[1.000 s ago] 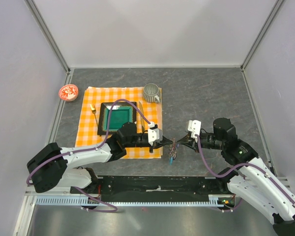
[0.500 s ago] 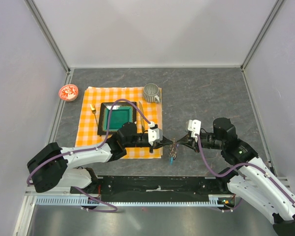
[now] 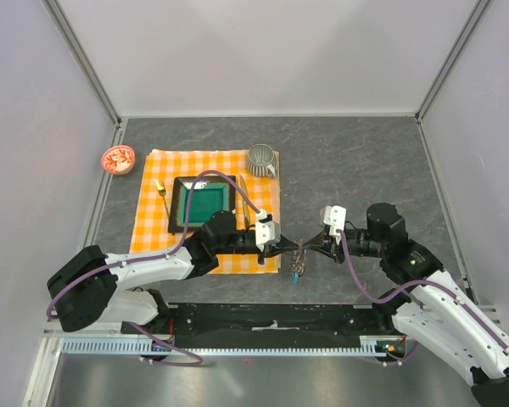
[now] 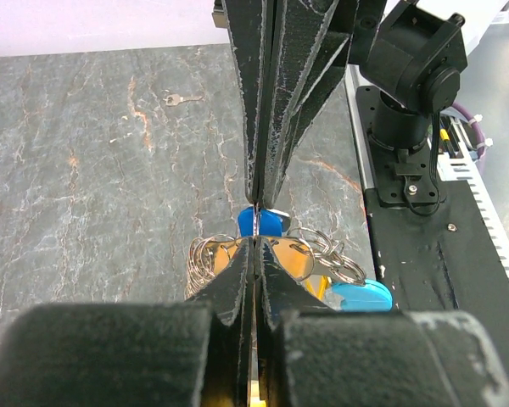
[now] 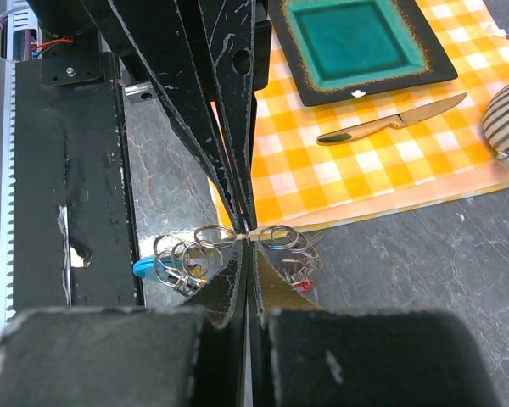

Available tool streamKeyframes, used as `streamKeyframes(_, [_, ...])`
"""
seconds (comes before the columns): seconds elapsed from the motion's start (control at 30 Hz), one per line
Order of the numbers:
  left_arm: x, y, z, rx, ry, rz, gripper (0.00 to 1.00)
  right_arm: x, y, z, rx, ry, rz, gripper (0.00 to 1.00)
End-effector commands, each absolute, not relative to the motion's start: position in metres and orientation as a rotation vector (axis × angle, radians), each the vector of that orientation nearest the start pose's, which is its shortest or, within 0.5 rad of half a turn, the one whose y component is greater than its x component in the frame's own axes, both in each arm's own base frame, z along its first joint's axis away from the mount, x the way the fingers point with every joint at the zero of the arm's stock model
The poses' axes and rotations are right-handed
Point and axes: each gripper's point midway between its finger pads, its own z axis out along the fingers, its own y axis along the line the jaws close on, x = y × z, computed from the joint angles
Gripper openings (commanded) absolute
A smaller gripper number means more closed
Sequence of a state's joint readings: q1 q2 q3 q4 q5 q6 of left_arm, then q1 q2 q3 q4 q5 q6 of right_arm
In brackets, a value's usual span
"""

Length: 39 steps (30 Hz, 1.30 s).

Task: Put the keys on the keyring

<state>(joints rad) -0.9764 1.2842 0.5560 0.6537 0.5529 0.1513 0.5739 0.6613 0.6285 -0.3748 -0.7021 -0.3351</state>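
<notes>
The keyring (image 3: 299,253) is a bundle of several wire rings held above the table between both grippers. A cyan crescent tag (image 4: 362,297) hangs from it and also shows in the right wrist view (image 5: 144,269). A blue key head (image 4: 263,222) sits right at the meeting fingertips, and red (image 5: 301,287) and yellow (image 5: 195,271) bits hang below. My left gripper (image 3: 290,248) and right gripper (image 3: 310,248) meet tip to tip, both shut on the bundle. One small loose key (image 4: 180,99) lies on the grey table beyond.
An orange checked cloth (image 3: 153,229) carries a teal plate (image 3: 205,202) on a dark tray, a knife (image 5: 390,123) and a ribbed grey cup (image 3: 260,158). A red bowl (image 3: 117,158) sits at far left. A black rail (image 3: 271,318) runs along the near edge.
Hardly anything. The right wrist has edged slightly left toward the left gripper, and the bundle stays pinched between both.
</notes>
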Motion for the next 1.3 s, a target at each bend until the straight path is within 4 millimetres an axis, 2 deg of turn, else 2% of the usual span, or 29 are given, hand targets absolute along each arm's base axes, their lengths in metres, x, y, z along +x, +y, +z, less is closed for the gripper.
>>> streamKeyframes(0.0, [0.145,-0.386,0.228,1.240,1.065,-1.112,0.02,0.148,0.228,0.219,-1.250,1.452,0.891,0.00])
streamKeyframes(0.3, [0.146,-0.387,0.227,1.238,1.072,-1.108,0.02,0.153,0.231,0.217,-1.223,1.488,0.903,0.00])
streamKeyframes(0.37, [0.148,-0.386,0.226,1.227,1.082,-1.098,0.02,0.155,0.229,0.217,-1.208,1.506,0.890,0.08])
streamKeyframes(0.4, [0.149,-0.385,0.228,1.216,1.077,-1.091,0.02,0.158,0.227,0.219,-1.189,1.518,0.873,0.17])
streamKeyframes(0.5, [0.151,-0.384,0.227,1.199,1.086,-1.085,0.02,0.159,0.222,0.223,-1.171,1.545,0.842,0.25])
streamKeyframes(0.6, [0.152,-0.383,0.226,1.187,1.092,-1.079,0.02,0.163,0.212,0.222,-1.162,1.593,0.772,0.29])
streamKeyframes(0.77, [0.152,-0.382,0.227,1.186,1.087,-1.075,0.02,0.166,0.197,0.218,-1.189,1.625,0.657,0.30])
streamKeyframes(0.87, [0.151,-0.381,0.229,1.189,1.077,-1.074,0.02,0.165,0.194,0.214,-1.217,1.634,0.634,0.29])
streamKeyframes(1.27, [0.150,-0.382,0.228,1.197,1.080,-1.081,0.02,0.155,0.199,0.215,-1.281,1.584,0.686,0.30])
